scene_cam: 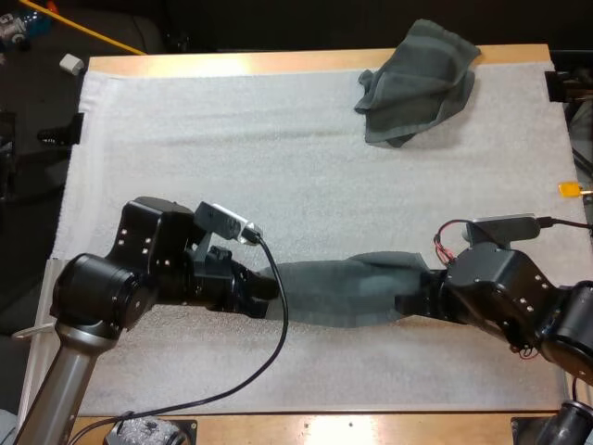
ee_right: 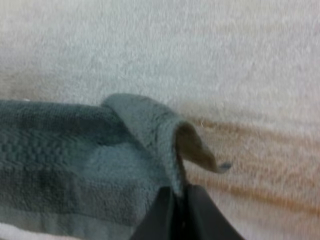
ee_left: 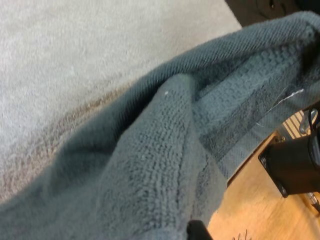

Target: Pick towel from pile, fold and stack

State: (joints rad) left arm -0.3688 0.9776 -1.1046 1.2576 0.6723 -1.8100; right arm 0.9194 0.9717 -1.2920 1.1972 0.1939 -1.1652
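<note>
A dark grey-green towel [scene_cam: 347,289] hangs stretched low over the front of the white mat between my two grippers. My left gripper [scene_cam: 271,287] holds its left end and my right gripper [scene_cam: 414,301] holds its right end. In the left wrist view the towel [ee_left: 150,150] bunches in thick folds right at the gripper, with one black fingertip [ee_left: 197,231] poking from beneath it. In the right wrist view my right gripper [ee_right: 181,200] is shut on a curled corner of the towel [ee_right: 75,160], with its fingers [ee_right: 206,220] pressed on the cloth from both sides.
A second, crumpled towel [scene_cam: 417,82] lies at the back of the white mat [scene_cam: 232,148], right of centre, partly over the table's back edge. The wooden front edge of the table [scene_cam: 371,426] runs close below both arms. Open mat lies between the held towel and the crumpled one.
</note>
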